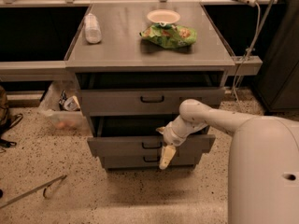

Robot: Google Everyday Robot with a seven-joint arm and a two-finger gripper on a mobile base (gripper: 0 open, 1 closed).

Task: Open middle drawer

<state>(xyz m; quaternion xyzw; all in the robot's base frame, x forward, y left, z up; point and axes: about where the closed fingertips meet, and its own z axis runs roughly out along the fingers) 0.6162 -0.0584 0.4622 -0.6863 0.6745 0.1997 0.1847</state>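
The grey cabinet has three drawers. The middle drawer (117, 147) has a flat grey front with a small black loop handle (152, 145). It stands pulled out a little, with a dark gap above its front. My gripper (167, 157) hangs down in front of this drawer, just right of and slightly below the handle. My white arm reaches in from the lower right. The top drawer (107, 101) sits above and the narrower bottom drawer (121, 161) below.
On the cabinet top (117, 48) lie a plastic bottle (92, 28), a white bowl (163, 17) and a green chip bag (169, 35). A plastic bin (60, 111) stands on the floor to the left. A thin metal rod (32, 192) lies at lower left.
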